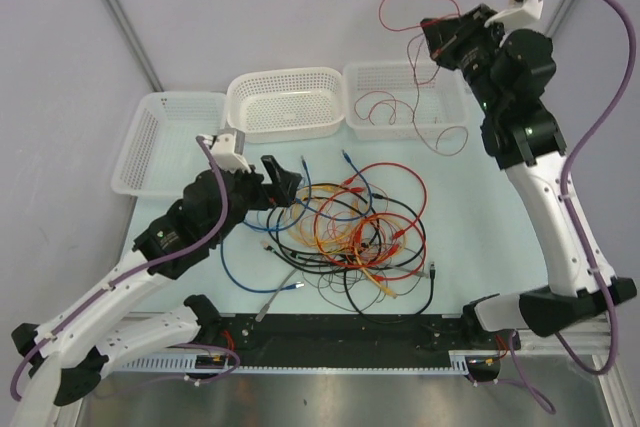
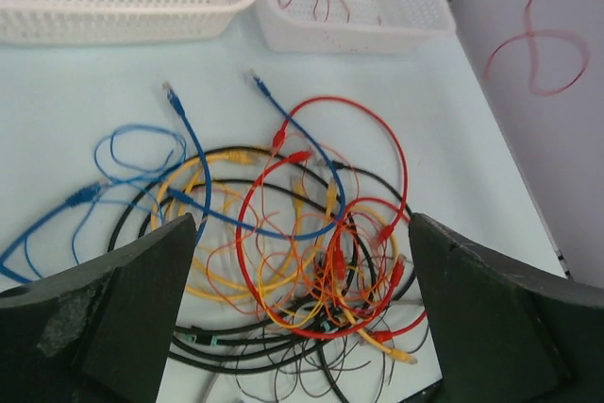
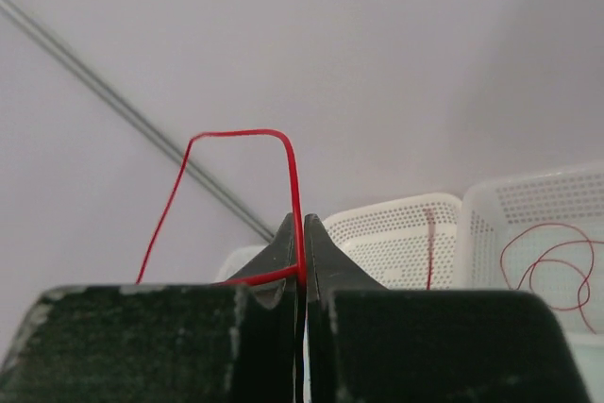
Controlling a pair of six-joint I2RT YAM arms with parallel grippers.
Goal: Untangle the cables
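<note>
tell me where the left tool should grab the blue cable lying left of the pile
Grip the blue cable on its loose loop left of the pile, where it lies flat on the table with nothing crossing it. Come straight down from above with the open left tool, fingers across the strand. Nearer the pile it is crossed and tangled.

Bright even light, soft shadows, sharp focus.

no readable text, labels or numbers
</note>
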